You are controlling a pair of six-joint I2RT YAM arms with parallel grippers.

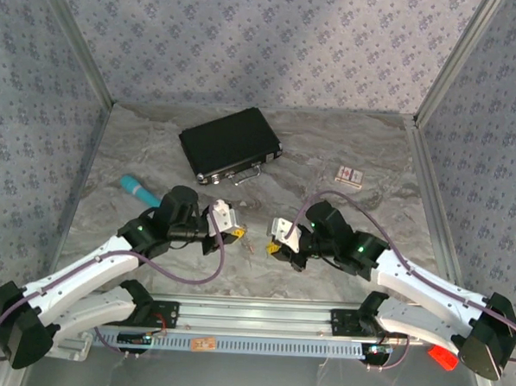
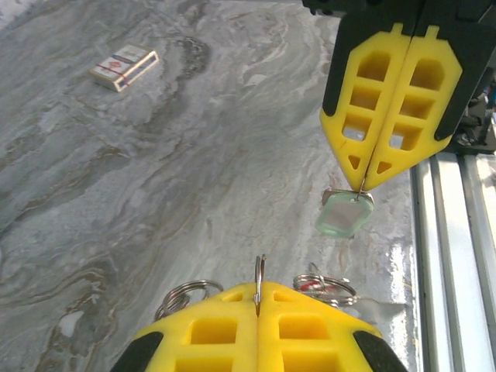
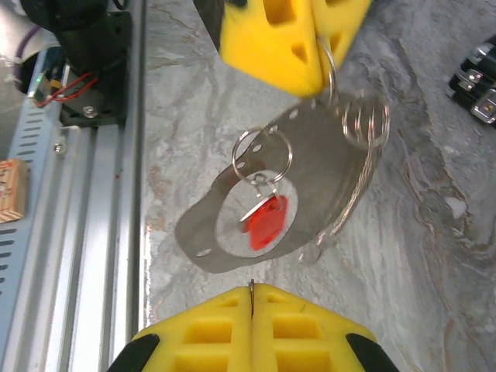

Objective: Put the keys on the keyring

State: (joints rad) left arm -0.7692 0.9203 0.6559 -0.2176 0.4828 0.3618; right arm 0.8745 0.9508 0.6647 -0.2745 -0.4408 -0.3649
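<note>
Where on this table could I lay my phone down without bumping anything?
Free: the far right corner beyond the small box; the far left between the teal stick and the back wall; the strip between the black case and the arms. Crowded: front centre, where the left gripper and right gripper meet holding the keyring and a key.

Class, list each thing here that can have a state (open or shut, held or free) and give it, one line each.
left hand: shut, pinching a thin metal ring.
right hand: shut on the pale-headed key, which hangs from its tips.
red-headed key: attached to a small split ring, in neither hand.
keyring: by the left hand's tips; held.
black case: closed, lying flat.
small box: closed, lying flat.
</note>
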